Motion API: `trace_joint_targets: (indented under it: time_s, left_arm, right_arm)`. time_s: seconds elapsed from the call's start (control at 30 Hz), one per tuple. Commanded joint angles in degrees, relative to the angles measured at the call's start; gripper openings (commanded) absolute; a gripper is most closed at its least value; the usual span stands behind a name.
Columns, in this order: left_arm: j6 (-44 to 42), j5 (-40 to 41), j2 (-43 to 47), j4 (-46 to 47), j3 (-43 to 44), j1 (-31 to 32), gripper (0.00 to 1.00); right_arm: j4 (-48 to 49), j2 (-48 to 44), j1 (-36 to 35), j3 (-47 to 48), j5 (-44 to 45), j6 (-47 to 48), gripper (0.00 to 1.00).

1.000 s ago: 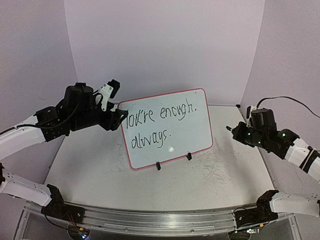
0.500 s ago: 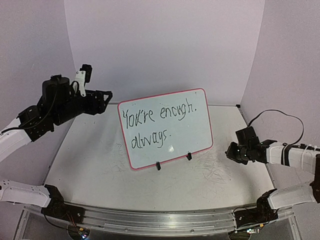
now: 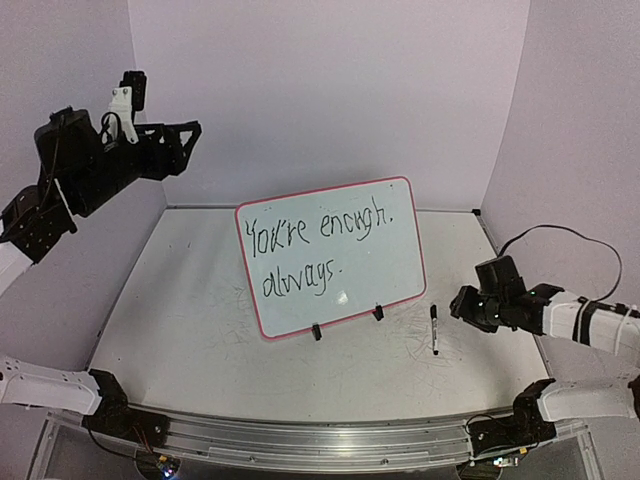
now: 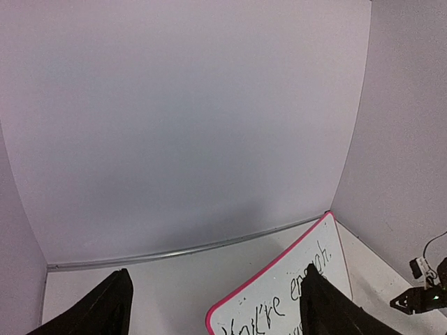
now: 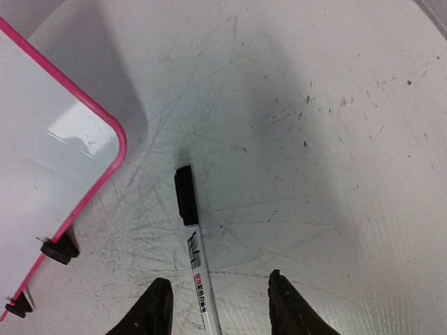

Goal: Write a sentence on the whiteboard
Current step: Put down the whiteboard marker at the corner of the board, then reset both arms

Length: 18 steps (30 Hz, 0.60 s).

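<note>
The whiteboard [image 3: 392, 272] stands upright on its clip feet at mid-table, with a red-pink rim. The sentence [image 3: 318, 245] on it reads "You're enough. always." in black, on two lines. A black-capped marker [image 3: 434, 328] lies flat on the table right of the board. My right gripper [image 3: 459, 303] hovers low just beside it. In the right wrist view the marker [image 5: 193, 244] lies loose between the open jaws of the right gripper [image 5: 218, 285], nearer the left finger. My left gripper [image 3: 188, 148] is raised high at the far left, open and empty. Its wrist view looks out at the back wall, with part of the whiteboard [image 4: 278, 278] at the bottom.
Lilac walls close in the back and both sides. An aluminium rail [image 3: 300, 440] runs along the near edge between the arm bases. A black cable [image 3: 545, 232] loops above the right arm. The board's black clip feet [image 5: 59, 249] stick out onto the scratched tabletop.
My right arm came down to the table, opened and let go of the marker, which now lies there. My left arm pulled away from the board's left edge, up and to the left.
</note>
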<state>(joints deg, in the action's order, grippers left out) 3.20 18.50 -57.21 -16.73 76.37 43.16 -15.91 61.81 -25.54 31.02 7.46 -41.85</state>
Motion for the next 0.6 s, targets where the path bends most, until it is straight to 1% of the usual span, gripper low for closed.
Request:
trace_joint_targets:
  time_s: [0.0, 0.03, 0.07, 0.13, 0.27, 0.37, 0.43, 0.57]
  left_arm:
    - [-3.3, 2.4, -0.2, 0.8, 7.8, -0.1, 0.87]
    - [-4.2, 2.7, -0.2, 0.8, 8.9, -0.2, 0.88]
    - [-4.9, 3.0, -0.2, 0.7, 10.0, -0.2, 0.89]
    - [-5.4, 3.5, -0.5, 0.8, 12.1, -0.1, 0.90]
    - [-6.4, 4.2, -1.1, 1.0, 15.3, -0.2, 0.91]
    - [-7.1, 5.0, -1.3, 1.6, 16.5, -0.2, 0.92]
    - [-7.6, 5.3, -1.2, 2.0, 16.9, -0.2, 0.92]
    - [-8.0, 6.9, -1.0, 2.0, 16.6, -0.2, 0.92]
  right_arm:
    - [-11.3, -11.2, -0.2, 15.8, 7.6, 8.9, 0.83]
    - [-13.2, -12.9, -0.2, 19.8, 8.0, 11.8, 0.92]
    - [-15.0, -14.3, -0.2, 23.9, 8.2, 14.6, 0.98]
    - [-17.9, -15.4, -0.1, 32.3, 7.8, 20.3, 0.98]
    - [-20.3, -15.0, -0.1, 47.3, 6.3, 26.6, 0.98]
    - [-20.1, -14.6, -0.1, 54.7, 5.6, 29.5, 0.98]
    - [-18.6, -15.1, -0.2, 57.3, 6.0, 30.7, 0.98]
    - [-14.6, -16.6, -0.2, 58.1, 7.7, 32.8, 0.98]
